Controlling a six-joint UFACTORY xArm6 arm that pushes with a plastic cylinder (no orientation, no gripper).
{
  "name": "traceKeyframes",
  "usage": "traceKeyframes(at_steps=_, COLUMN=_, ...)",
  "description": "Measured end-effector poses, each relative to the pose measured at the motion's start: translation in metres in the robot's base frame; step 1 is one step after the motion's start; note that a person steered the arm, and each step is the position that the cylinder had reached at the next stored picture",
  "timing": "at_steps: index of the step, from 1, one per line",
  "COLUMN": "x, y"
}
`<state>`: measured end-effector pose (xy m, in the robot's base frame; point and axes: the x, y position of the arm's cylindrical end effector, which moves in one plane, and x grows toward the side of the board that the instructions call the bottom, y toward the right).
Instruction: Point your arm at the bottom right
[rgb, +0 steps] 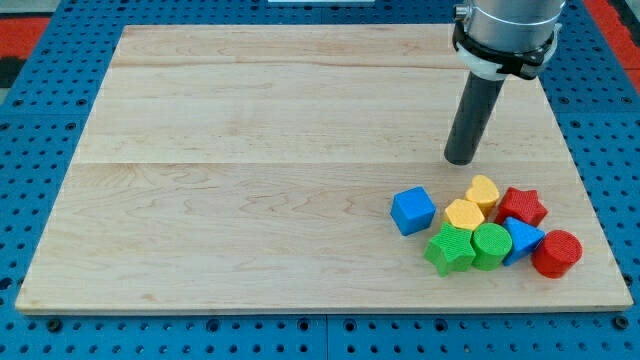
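My tip (460, 160) rests on the wooden tabletop (250, 180) in its right half, nearer the top edge than the bottom. The rod rises from it towards the top right corner, into a grey collar at the view's top. There is no pincer on this arm, only the rod, so nothing is grasped.

The blocks sit in one cluster near the bottom right corner, below my tip and apart from it. The blue cube (413, 210) is the leftmost, a little apart from the others. Right of it is the yellow hexagon (465, 213), with the yellow heart (483, 191) just above it, the block closest to my tip. The red star (523, 207) lies right of the heart. Along the lower row are the green star (450, 249), the green cylinder (491, 245), a blue block (524, 238) partly hidden, and the red cylinder (557, 253), nearest the right edge. These seven crowd together, most of them touching.
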<state>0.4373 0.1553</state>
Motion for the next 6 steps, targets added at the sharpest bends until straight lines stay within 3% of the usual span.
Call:
traceKeyframes(at_steps=1, x=-0.006, y=0.0)
traceKeyframes(at_steps=2, x=-0.002, y=0.037)
traceKeyframes(at_steps=4, x=0.07, y=0.17)
traceKeyframes(at_steps=5, x=0.134, y=0.169)
traceKeyframes(at_steps=6, x=0.164, y=0.164)
